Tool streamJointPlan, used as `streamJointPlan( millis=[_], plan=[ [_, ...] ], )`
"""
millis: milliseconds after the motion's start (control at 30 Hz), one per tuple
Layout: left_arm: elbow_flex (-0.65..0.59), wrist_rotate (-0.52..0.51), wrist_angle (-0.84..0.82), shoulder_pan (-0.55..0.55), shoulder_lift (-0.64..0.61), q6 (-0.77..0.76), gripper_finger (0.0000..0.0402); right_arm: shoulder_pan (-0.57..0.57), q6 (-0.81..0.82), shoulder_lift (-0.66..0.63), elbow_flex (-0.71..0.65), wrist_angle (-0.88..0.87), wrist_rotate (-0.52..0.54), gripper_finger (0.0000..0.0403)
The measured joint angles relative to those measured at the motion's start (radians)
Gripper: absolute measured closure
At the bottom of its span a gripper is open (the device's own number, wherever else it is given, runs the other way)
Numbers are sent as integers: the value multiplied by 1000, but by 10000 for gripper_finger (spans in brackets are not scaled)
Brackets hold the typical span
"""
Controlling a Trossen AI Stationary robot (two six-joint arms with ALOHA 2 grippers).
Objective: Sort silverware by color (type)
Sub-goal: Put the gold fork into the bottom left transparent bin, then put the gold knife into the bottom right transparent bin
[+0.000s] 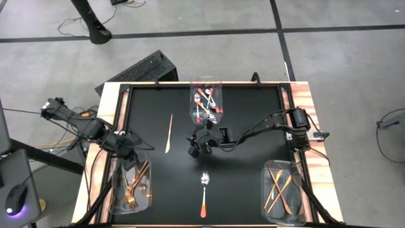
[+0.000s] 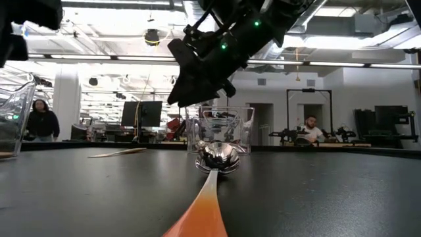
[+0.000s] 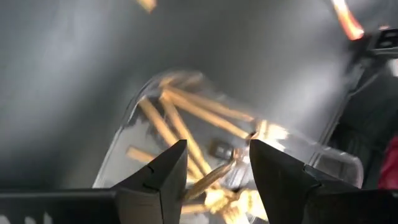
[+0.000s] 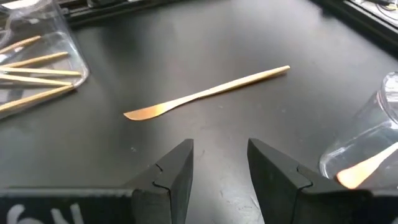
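Note:
A gold knife (image 1: 169,133) (image 4: 205,93) lies flat on the black mat, left of centre. A spoon (image 1: 204,193) with a silver bowl (image 2: 217,158) and an orange handle lies near the table's near edge. My right gripper (image 1: 197,147) (image 4: 221,146) hangs open above the mat at mid-table. It is to the right of the knife, on the far side of the spoon, and raised off the table in the low view (image 2: 197,72). My left gripper (image 1: 130,158) (image 3: 217,146) is open over the left bin (image 1: 131,183) of gold forks (image 3: 180,124).
A clear bin (image 1: 207,101) at the table's far edge holds spoons with orange handles. Another clear bin (image 1: 283,190) at the near right corner holds copper knives. The mat between the bins is bare apart from the knife and the spoon. People sit in the room beyond the table.

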Motion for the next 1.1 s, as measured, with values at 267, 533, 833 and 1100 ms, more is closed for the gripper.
streamJointPlan(
  millis=[267, 533, 833, 1100],
  plan=[
    [49, -126, 108, 0, 13, 223, 241, 1, 3, 0, 0, -7, 0, 230],
    [50, -548, 105, 3, 20, 184, 241, 2, 8, -8, 0, -22, 0, 230],
    [-83, -749, 446, 201, 221, 239, 241, 37, 104, -51, 1, -146, 79, 230],
    [-97, -653, 570, 439, 435, 264, 241, 108, 231, -94, 0, -377, 227, 230]
  ],
)
